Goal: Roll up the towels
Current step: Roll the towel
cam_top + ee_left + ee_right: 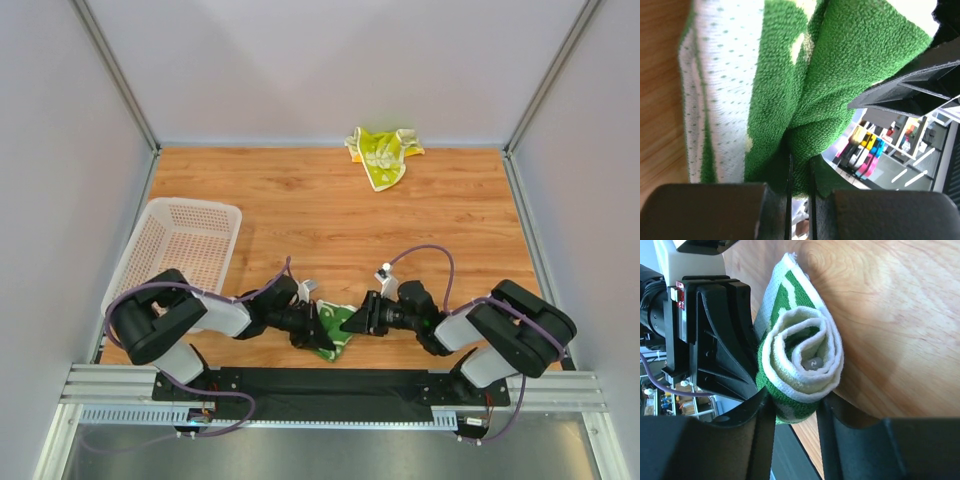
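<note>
**Both grippers on the green roll at the near edge**

Surface: wood-grain table (330, 220), warm orange-brown, matte, w/ soft glare in the R wrist view. Plain white walls (320, 70) on three sides, alu posts (113, 70) running up from the far corners. Near edge: black strip (330, 385) between the arm bases, silver rail (110, 385) on either side of it.

Dark green towel (337, 345) is at the near edge, about centre, between the two grippers. R wrist view shows it rolled in a spiral, cream inside, green-and-white outside, close against the wood; can't tell if it rests on it. L gripper (800, 175) is clenched on a fold of the green terry, fingers almost together. R gripper (795, 410) straddles the roll's end, a finger pressed to each side, grasping it.

Yellow-lime towel (380, 155) lies crumpled at the far edge, right of centre, by the back wall, well apart from both arms. White perforated basket (190, 206) sits at the left edge, beside the L arm.

L wrist view: past the table edge, blurred shelving (865, 147) w/ pink, yellow and blue items.
</note>
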Robot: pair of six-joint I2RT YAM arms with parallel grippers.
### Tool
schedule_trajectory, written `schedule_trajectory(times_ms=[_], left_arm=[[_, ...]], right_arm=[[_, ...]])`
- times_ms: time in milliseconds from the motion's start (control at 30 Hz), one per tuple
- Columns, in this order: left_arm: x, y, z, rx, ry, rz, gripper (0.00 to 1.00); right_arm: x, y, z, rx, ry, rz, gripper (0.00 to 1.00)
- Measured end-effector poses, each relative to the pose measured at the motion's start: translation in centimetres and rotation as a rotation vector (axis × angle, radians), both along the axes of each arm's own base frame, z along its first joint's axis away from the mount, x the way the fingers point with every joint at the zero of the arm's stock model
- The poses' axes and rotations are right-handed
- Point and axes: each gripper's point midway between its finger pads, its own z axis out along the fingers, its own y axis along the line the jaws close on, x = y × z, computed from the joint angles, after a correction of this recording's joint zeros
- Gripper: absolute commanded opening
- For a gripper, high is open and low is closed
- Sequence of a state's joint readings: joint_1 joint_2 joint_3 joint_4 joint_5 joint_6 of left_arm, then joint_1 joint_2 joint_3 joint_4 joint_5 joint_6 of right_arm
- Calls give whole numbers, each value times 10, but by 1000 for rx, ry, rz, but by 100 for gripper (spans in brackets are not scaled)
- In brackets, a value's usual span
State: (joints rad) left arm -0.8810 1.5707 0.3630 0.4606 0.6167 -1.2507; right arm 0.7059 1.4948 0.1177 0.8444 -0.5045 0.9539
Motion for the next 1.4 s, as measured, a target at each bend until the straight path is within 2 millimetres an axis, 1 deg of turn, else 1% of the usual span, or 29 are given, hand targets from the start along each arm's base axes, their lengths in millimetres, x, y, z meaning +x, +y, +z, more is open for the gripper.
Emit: schedule_trajectory(times_ms=[33,67,100,133,167,200,233,300,333,433,500,633,800,1000,1100,1233,1333,1400], left_arm=[[0,1,0,5,-2,2,8],[1,1,0,12,-6,3,12],[1,2,0,24,-9,4,22],[2,3,0,35,-19,3,27],[3,4,0,51,-28,6,32],[4,6,0,69,-38,9,40],[5,8,-1,88,-50,11,43],[5,11,-2,133,-66,12,50],[6,12,-1,156,-81,10,52],[8,10,3,242,-142,-6,59],[8,9,4,312,-194,-23,61],[6,13,5,460,-287,-63,62],[4,33,4,708,-407,-114,61],[9,38,29,918,-638,-176,61],[12,37,39,973,-742,-212,61],[9,24,49,958,-890,-300,62],[4,11,45,895,-958,-357,62],[4,8,40,863,-987,-378,62]], right_arm=[[0,1,1,2,-2,0,30],[1,2,1,3,-4,0,23],[1,3,2,3,-6,0,18],[2,4,2,2,-7,1,14],[3,5,2,-3,-7,1,14],[5,6,2,-11,-2,1,14],[6,7,3,-18,0,2,14],[9,9,4,-37,7,3,13],[10,10,5,-44,7,3,13],[15,12,5,-83,21,-1,11],[18,13,4,-108,26,-7,11],[22,17,4,-152,32,-10,10],[26,18,4,-191,40,-18,10],[26,20,4,-223,47,-15,10],[26,21,4,-235,47,-12,10],[26,22,4,-248,49,-4,10],[26,24,4,-251,46,0,9],[26,25,4,-255,44,3,10]])
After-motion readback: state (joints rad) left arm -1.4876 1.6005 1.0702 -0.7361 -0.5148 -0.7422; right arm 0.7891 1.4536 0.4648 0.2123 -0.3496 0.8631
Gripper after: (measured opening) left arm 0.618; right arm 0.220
